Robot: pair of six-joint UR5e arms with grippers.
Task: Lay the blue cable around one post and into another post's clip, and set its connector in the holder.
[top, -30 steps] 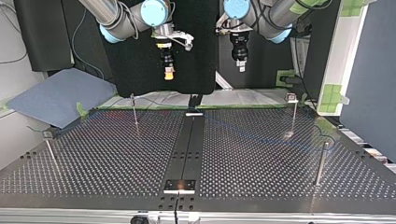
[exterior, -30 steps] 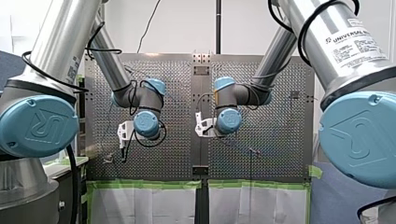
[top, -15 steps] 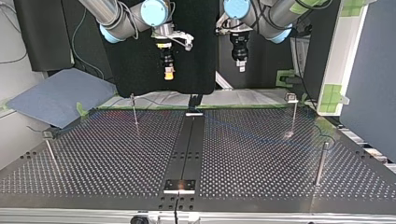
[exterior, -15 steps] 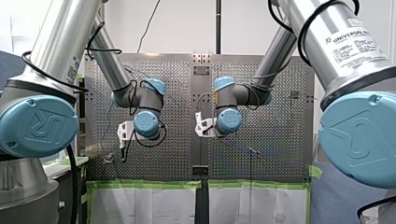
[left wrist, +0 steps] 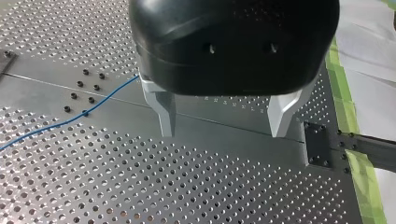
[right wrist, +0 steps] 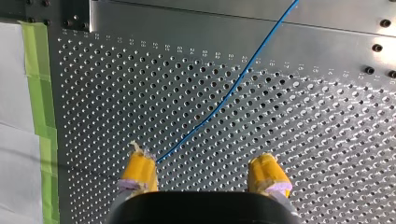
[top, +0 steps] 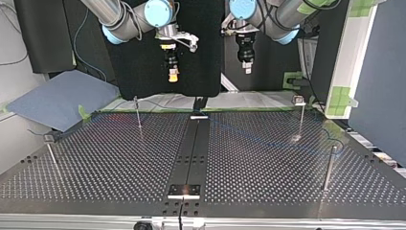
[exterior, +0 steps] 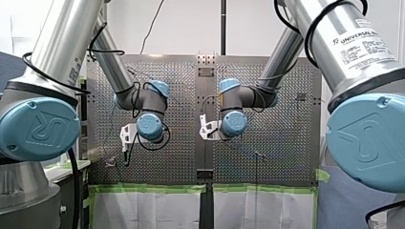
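My left end effector (left wrist: pixel 223 134) hangs above the perforated surface (left wrist: pixel 187 186), its metal fingers spread wide with nothing between them. My right end effector (right wrist: pixel 203 173), with yellow pads, is likewise wide and empty. The blue cable (right wrist: pixel 233 88) is strung above the surface, running beneath both.

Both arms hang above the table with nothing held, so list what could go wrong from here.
1. The blue cable is thin and is strung above the perforated table; my right pincer, open above the table, might miss it or scrape the surface.
2. The post at the top view's right is slender; an arm routing the cable might knock or bend it.
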